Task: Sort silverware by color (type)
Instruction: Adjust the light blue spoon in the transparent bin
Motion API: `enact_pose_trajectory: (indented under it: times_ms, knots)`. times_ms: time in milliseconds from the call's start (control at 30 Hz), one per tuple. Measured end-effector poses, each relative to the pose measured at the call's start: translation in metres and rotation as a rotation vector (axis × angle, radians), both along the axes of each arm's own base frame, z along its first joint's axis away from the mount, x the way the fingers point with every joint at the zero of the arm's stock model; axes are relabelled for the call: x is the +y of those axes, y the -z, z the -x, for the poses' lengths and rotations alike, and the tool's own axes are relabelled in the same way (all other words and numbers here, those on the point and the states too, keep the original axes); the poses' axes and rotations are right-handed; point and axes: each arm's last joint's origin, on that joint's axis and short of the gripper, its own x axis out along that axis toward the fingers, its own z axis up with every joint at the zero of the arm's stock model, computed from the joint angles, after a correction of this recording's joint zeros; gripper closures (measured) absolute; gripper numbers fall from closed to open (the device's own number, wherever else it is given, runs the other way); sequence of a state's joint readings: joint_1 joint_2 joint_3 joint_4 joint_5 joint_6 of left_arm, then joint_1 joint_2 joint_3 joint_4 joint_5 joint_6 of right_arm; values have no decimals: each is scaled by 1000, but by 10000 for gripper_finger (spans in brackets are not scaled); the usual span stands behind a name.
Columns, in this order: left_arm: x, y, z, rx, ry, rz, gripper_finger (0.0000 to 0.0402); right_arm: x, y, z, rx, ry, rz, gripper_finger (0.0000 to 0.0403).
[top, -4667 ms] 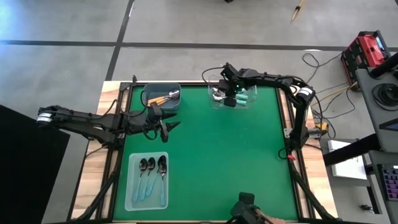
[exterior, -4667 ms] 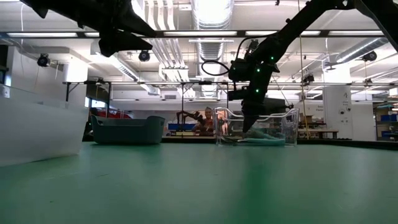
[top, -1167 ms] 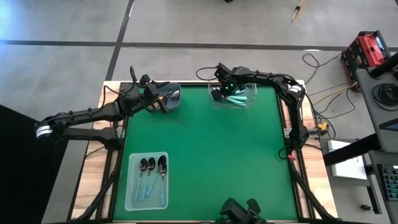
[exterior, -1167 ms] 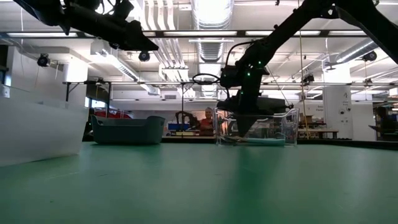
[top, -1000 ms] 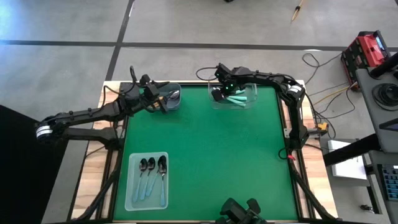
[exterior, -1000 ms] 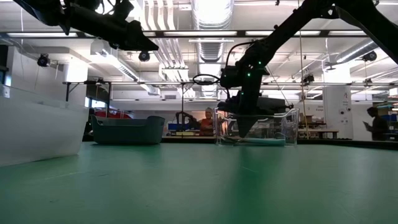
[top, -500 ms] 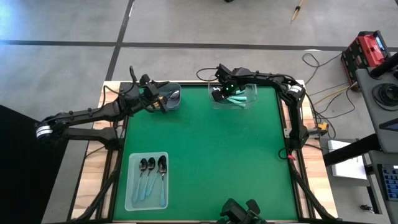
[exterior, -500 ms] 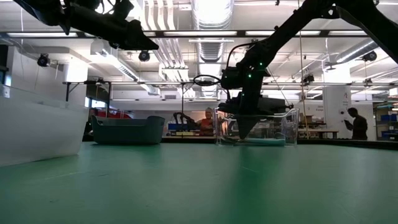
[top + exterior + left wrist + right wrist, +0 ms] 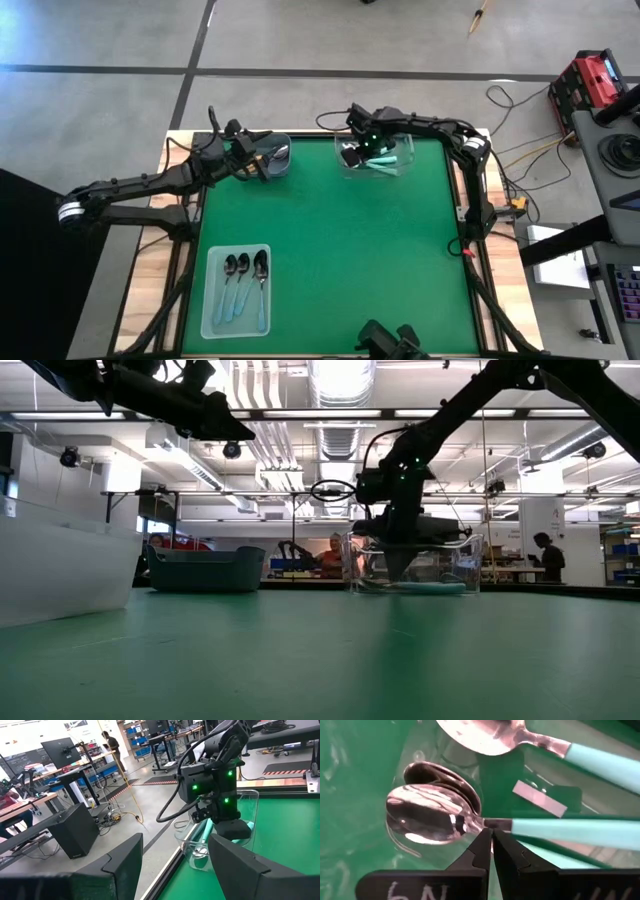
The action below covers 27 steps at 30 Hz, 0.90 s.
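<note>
The spoons with teal handles (image 9: 580, 830) and shiny silver bowls lie in a clear box (image 9: 400, 163) at the far edge of the green worktop (image 9: 340, 250), their bowls stacked close together. The spoons with orange handles (image 9: 272, 155) lie in a dark gray box (image 9: 283, 168) at the far left corner. Four dark spoons with thin light-blue handles (image 9: 244, 283) lie side by side in a pale tray (image 9: 212, 300) near the front left, bowls pointing away.

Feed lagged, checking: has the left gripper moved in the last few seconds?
Yes. The left gripper moved from the green mat up over the dark blue-grey bin.
</note>
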<state>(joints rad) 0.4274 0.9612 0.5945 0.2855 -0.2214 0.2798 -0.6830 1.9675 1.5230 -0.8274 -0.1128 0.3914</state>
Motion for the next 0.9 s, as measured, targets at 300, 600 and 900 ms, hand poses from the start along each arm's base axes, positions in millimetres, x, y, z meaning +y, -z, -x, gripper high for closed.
enact_pose_trajectory:
  times_ms: [300, 600, 900]
  knots:
    - [0, 0, 0, -2, 0, -1, 194, -4, -14, -2, 8, -23, 48, 394]
    - [0, 0, 0, 3, 1, -8, 194, -3, -5, 8, 147, -22, 106, 394]
    - [0, 0, 0, 4, 1, -10, 194, -4, 6, 6, 101, -18, 148, 394]
